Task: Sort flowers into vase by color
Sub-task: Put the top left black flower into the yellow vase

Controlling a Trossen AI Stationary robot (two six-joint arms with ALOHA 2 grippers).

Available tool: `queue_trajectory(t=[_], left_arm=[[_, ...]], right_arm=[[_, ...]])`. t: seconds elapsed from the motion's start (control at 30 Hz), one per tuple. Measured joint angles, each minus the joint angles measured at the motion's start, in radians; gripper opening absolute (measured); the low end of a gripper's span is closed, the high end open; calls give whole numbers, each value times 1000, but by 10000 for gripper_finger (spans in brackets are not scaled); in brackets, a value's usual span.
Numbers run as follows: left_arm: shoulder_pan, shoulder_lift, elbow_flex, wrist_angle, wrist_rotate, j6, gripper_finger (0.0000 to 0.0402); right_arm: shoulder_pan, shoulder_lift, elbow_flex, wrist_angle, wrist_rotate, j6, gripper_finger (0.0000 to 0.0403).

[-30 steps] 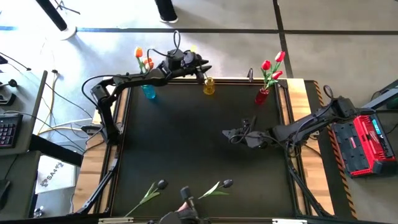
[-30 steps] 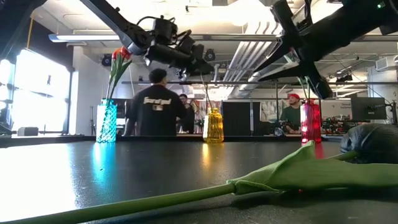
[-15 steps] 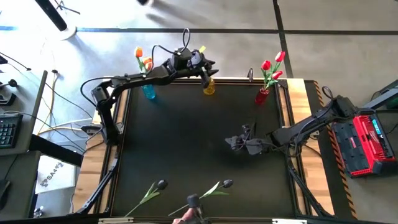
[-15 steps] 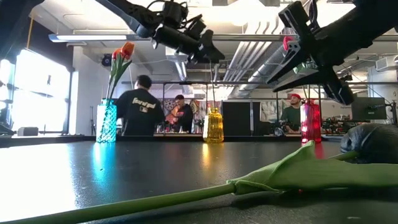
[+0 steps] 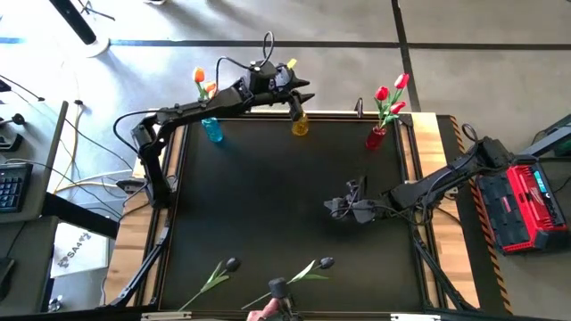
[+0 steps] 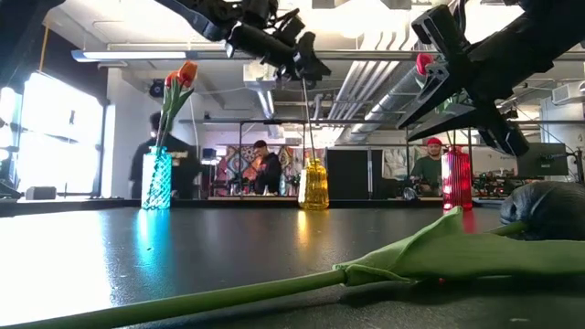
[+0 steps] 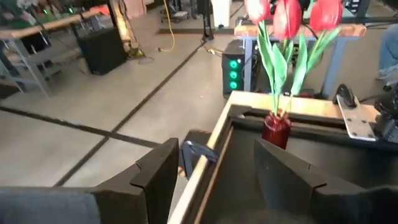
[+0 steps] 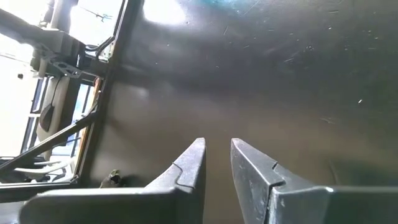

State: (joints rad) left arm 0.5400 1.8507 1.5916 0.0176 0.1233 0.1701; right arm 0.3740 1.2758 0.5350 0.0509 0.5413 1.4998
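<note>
Three vases stand along the table's far edge. The blue vase (image 5: 212, 131) holds orange tulips (image 5: 202, 82), the red vase (image 5: 376, 136) red tulips (image 5: 390, 94), and from the yellow vase (image 5: 300, 125) (image 6: 313, 185) a thin stem (image 6: 307, 123) rises. My left gripper (image 5: 303, 92) (image 7: 214, 180) hovers open above the yellow vase, with nothing between its fingers. The stem's head is hidden against the gripper. Two black tulips (image 5: 230, 264) (image 5: 326, 263) (image 5: 277, 287) lie by the near edge. My right gripper (image 5: 332, 207) (image 8: 216, 158) hangs over the table's middle, open by a narrow gap.
The raised table frame (image 5: 178, 178) borders the black top. A red case (image 5: 526, 205) sits off the table's right side. One black tulip's head (image 6: 548, 208) and leaf (image 6: 439, 251) lie close before the low camera. People stand in the room beyond the far edge.
My left gripper has risen above the yellow vase and drifted slightly toward the table's right. My right gripper has moved a little toward the near edge and tipped downward. The people beyond the table have walked left.
</note>
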Motion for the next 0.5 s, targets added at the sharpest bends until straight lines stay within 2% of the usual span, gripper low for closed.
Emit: queue_trajectory(t=[0.27, 0.5], left_arm=[[0, -5, 88, -26, -40, 44, 196], [0, -5, 174, -163, -41, 75, 196]], right_arm=[[0, -4, 0, 27, -1, -18, 64], [0, -40, 0, 21, 11, -35, 64]])
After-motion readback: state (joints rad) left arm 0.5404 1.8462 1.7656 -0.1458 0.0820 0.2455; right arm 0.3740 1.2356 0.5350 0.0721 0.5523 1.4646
